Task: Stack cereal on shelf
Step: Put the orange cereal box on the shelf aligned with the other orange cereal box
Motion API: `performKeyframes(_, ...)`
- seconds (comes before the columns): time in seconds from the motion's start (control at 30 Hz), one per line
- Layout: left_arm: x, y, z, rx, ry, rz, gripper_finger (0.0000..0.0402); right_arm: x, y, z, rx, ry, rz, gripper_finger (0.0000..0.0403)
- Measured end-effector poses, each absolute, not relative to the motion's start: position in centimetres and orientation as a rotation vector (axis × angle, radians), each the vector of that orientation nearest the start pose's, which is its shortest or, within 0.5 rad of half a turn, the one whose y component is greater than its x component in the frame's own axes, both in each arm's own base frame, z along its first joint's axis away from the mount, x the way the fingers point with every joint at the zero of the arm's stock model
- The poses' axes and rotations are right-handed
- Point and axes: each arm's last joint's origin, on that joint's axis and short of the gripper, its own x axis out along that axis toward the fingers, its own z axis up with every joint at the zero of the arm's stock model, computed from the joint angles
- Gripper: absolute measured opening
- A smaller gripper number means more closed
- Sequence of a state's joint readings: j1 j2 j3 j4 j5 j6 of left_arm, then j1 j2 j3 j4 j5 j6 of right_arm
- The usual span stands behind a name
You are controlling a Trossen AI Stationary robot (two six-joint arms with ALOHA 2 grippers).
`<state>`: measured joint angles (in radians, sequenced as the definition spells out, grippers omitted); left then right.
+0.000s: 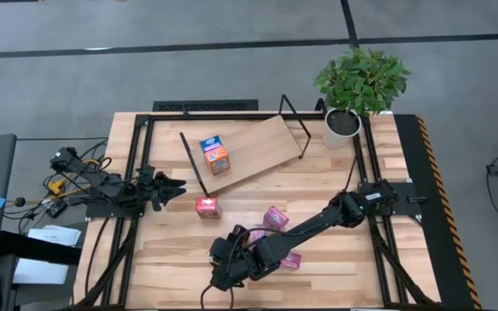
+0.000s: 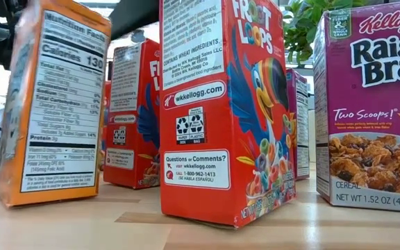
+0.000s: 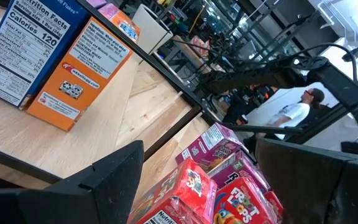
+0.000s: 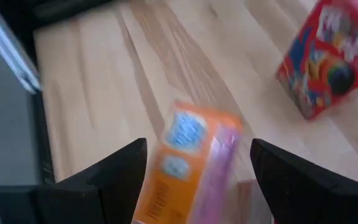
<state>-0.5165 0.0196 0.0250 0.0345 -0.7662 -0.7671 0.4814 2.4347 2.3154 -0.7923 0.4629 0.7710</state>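
The shelf (image 1: pixel 253 149), a tilted plywood board on black rods, bears a blue and an orange cereal box (image 1: pixel 215 155) standing side by side. A red box (image 1: pixel 207 206) and a pink box (image 1: pixel 275 218) stand on the table in front of it. My right gripper (image 4: pixel 199 146) hovers open near the table's front edge, with a blurred orange box (image 4: pixel 179 162) and a pink box (image 4: pixel 222 162) below its fingers. Another red box (image 4: pixel 328 56) stands beyond. My left gripper (image 1: pixel 169 190) waits open at the table's left, level.
A potted plant (image 1: pixel 357 86) stands at the far right corner. Black frame rails (image 1: pixel 366 164) run along the table's sides. In the low view several boxes stand close by: orange (image 2: pixel 51 104), red (image 2: pixel 221 111), magenta (image 2: pixel 370 104). A person (image 3: pixel 300 109) shows beyond the table.
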Motion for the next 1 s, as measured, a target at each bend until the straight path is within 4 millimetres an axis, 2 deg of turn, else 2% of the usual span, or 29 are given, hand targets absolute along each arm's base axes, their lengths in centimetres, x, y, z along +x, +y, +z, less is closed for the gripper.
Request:
performKeyframes(0.17,8.75,-2.66,17.35,-0.787,-0.126,0.225,0.0300,47.66,24.07,21.88,0.360,0.790,-0.252,0.0311)
performKeyframes(0.53,8.75,-2.66,17.35,-0.787,-0.126,0.225,0.0300,47.33,23.93,22.18,0.346,0.800,-0.271,0.0305)
performKeyframes(1.0,8.75,-2.66,17.35,-0.787,-0.126,0.225,0.0300,47.64,23.40,22.14,0.346,0.842,-0.214,0.0185)
